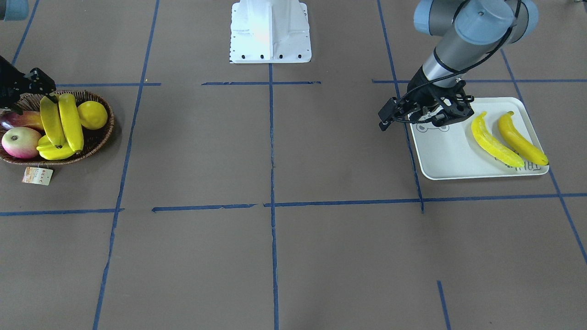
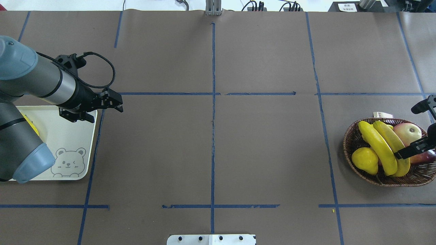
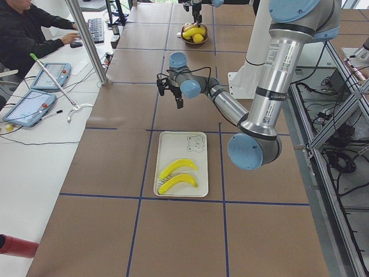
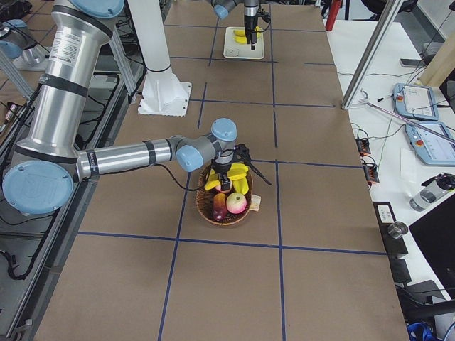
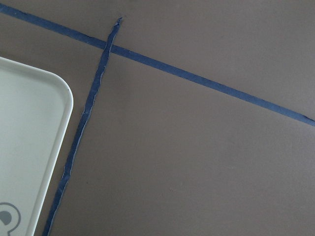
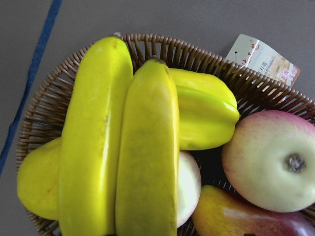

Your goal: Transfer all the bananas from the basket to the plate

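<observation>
Two bananas [image 1: 71, 121] [image 1: 50, 121] lie side by side across the wicker basket [image 1: 103, 137], on top of other fruit; they take up much of the right wrist view [image 6: 93, 142] [image 6: 147, 157]. My right gripper [image 2: 407, 152] hovers just above them and looks open and empty. Two more bananas [image 1: 495, 142] [image 1: 520, 137] lie on the pale plate [image 1: 449, 156] with the bear drawing. My left gripper [image 2: 117, 103] hangs over the plate's corner nearest the table's middle, open and empty. The left wrist view shows only that plate corner [image 5: 29, 147] and bare table.
The basket also holds a lemon [image 1: 92, 114], a starfruit [image 6: 206, 113], an apple [image 1: 20, 142] and a reddish mango [image 1: 23, 120]. A paper tag [image 1: 37, 175] lies beside it. The white robot base [image 1: 270, 32] stands at the table's edge. An operator [image 3: 29, 29] sits beyond the table.
</observation>
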`<state>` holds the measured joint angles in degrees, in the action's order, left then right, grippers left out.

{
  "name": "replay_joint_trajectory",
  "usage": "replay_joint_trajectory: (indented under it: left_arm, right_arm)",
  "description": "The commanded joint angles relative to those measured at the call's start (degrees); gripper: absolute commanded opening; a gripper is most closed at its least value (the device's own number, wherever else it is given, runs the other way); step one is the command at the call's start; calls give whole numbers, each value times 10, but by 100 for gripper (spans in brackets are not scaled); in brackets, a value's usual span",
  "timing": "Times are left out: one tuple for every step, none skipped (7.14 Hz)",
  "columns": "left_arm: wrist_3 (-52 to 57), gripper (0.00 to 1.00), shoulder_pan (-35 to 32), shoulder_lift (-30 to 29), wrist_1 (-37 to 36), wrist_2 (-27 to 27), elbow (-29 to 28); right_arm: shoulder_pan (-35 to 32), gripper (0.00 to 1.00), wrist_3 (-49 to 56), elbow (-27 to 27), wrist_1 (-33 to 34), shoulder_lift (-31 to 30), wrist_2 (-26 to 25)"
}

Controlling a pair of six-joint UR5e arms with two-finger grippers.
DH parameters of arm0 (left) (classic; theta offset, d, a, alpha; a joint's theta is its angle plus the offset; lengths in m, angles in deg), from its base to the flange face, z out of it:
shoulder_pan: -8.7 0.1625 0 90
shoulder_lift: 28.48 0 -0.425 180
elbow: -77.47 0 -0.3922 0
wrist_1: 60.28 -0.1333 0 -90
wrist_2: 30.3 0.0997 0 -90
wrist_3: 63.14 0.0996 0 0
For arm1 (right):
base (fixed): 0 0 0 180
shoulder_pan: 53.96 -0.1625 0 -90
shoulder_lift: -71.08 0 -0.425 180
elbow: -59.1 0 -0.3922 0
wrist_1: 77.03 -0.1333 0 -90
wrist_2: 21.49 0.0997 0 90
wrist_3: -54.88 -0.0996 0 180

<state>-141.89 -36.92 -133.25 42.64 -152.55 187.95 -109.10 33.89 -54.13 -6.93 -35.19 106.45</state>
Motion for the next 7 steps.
replay_joint_trajectory:
  left_arm:
    - [0, 100, 0, 0, 0, -1, 0]
    - [0, 100, 0, -1, 0, -1, 0]
    - [-1, 100, 0, -2, 0, -1, 0]
    - [-1, 100, 0, -2, 0, -1, 0]
    - [-1, 100, 0, -2, 0, -1, 0]
    - [-1, 100, 0, -2, 0, 0, 0]
    - [0, 100, 1, -2, 0, -1, 0]
  right_arm:
    - [0, 89, 1, 3, 0, 4, 0]
    - [0, 89, 2, 9, -1, 4, 0]
    - [-1, 86, 2, 10, 0, 4, 0]
    - [-1, 82, 1, 10, -1, 4, 0]
    - [-1, 80, 1, 10, -1, 4, 0]
    - [0, 78, 0, 10, -1, 4, 0]
    - [0, 78, 1, 12, -1, 4, 0]
